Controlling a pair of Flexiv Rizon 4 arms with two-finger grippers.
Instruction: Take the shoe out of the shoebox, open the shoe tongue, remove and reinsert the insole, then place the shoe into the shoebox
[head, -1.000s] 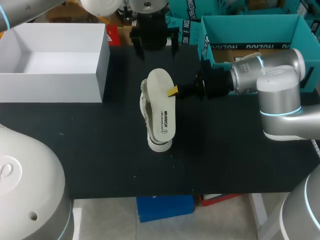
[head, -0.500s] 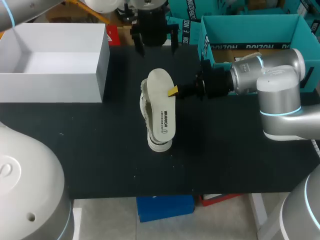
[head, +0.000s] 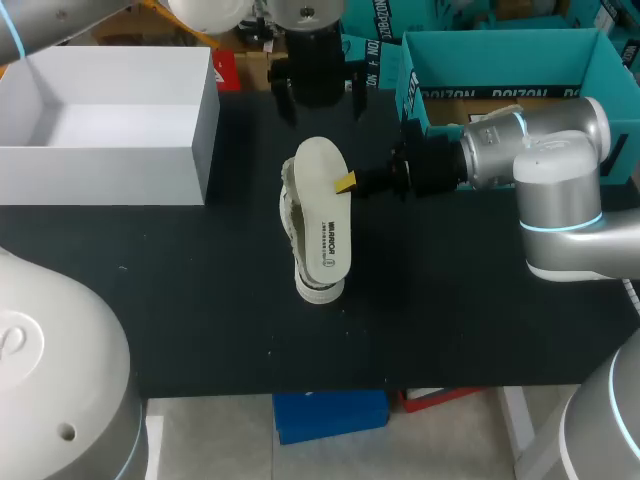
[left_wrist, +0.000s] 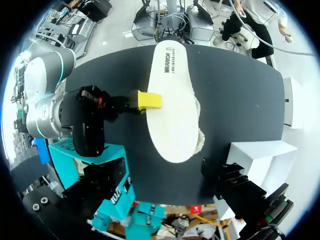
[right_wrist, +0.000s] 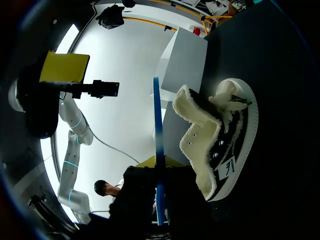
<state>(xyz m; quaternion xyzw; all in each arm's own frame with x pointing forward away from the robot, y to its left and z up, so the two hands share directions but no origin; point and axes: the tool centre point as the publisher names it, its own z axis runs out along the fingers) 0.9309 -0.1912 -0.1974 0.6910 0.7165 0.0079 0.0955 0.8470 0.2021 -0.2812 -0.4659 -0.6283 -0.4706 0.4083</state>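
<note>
A fleece-lined black and cream shoe (head: 291, 218) stands upright in the middle of the black table (head: 200, 300). Over it is the cream insole (head: 322, 205), held flat. My right gripper (head: 345, 183) is shut on the insole's rim from the right. In the right wrist view the insole (right_wrist: 158, 125) shows edge-on between that gripper's (right_wrist: 158, 167) fingers, with the shoe (right_wrist: 222, 145) beside it. My left gripper (head: 318, 98) hangs open over the table's far side, beyond the shoe. Its wrist view looks down on the insole (left_wrist: 172, 100) ahead of its open fingers (left_wrist: 167, 177).
The white shoebox (head: 205, 120) stands open at the back left and shows nothing inside. It also appears as the white shoebox (right_wrist: 182, 60) beyond the shoe in the right wrist view. A teal box (head: 500, 45) stands at the back right, behind my right arm.
My left gripper has shifted a little to the right and slightly nearer the shoe. The right gripper, the insole and the shoe have kept still.
</note>
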